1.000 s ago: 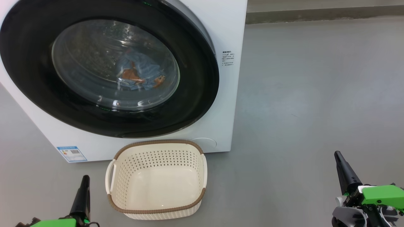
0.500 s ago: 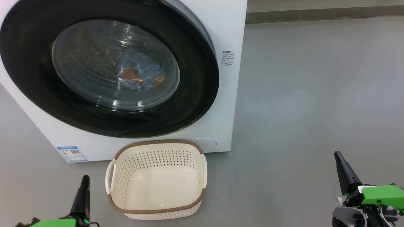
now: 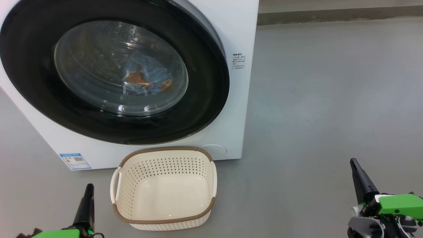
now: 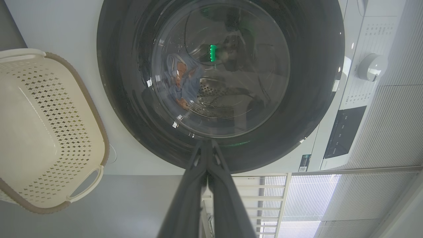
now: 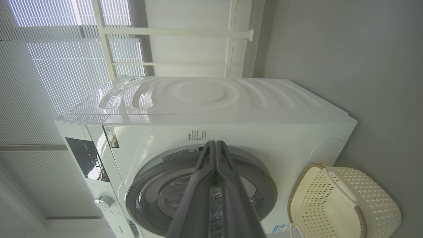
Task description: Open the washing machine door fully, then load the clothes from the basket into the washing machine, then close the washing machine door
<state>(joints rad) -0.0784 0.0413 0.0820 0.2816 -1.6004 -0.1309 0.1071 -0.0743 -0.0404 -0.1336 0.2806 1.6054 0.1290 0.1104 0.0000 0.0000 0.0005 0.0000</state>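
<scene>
Behind the shut washing machine door (image 3: 208, 92), clothes (image 3: 145, 77) lie in the drum | basket (image 3: 165, 165) empty on floor before washing machine (image 3: 241, 29) | left gripper (image 3: 88, 188), right gripper (image 3: 353, 163): fingers pressed together, holding nothing, low | all three steps look done, nothing left.

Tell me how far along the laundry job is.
Done: the basket is empty, the clothes lie inside the washing machine, and the washing machine door sits shut over them. In hand: nothing. The left gripper and right gripper are both shut, hold nothing and sit apart from the machine. Left: no step that these views show.
</scene>
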